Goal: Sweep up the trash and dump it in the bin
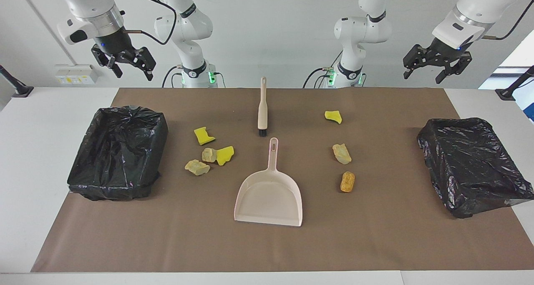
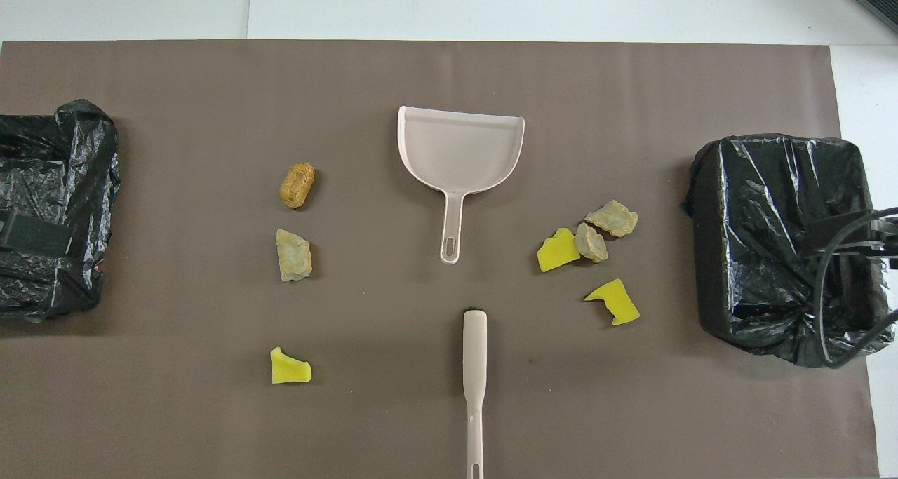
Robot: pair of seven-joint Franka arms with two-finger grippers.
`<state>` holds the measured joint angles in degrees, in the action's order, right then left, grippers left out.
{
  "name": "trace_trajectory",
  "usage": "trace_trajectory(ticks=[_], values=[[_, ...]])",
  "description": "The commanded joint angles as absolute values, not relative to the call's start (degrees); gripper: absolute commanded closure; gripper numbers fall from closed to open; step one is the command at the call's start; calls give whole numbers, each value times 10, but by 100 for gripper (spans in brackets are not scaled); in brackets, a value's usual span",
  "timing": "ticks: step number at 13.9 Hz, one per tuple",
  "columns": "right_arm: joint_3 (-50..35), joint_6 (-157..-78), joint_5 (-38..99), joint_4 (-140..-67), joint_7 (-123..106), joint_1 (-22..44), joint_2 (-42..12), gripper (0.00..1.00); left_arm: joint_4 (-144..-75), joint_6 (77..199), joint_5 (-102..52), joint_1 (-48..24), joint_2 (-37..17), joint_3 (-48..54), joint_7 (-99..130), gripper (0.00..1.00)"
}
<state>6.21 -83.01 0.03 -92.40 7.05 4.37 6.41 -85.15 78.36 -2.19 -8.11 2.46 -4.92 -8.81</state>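
Brown mat [image 1: 267, 247] on white table [image 1: 41, 172], carrying:
- Dustpan [image 1: 269, 197], mid-mat, handle toward the robots.
- Brush [image 1: 263, 107], nearer the robots' edge, in line with the dustpan handle.
- Trash, seven scraps. Four [image 1: 208, 151] clustered toward the right arm's end: two yellow, two tan. Three toward the left arm's end: yellow scrap [image 1: 333, 117], tan chunk [image 1: 342, 153], orange-brown lump [image 1: 347, 181].
- Two black-lined bins, one at each end: [image 1: 119, 151], [image 1: 475, 164].

Left gripper [image 1: 436, 66] and right gripper [image 1: 125, 64]: raised high, each over the bin at its own end, jaws open, holding nothing.
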Motion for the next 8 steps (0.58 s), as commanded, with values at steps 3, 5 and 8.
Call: trace_trajectory(ticks=[3,5,8], values=[[69,-860,-3,-948,31,40,79,0,-852,784,-13,-92,29,-53,-87,0],[69,-860,-3,-948,29,40,79,0,-852,783,-14,-94,28,-51,-88,0],[74,-842,-1,-940,24,38,80,0,-852,777,-14,-94,29,-52,-88,0]])
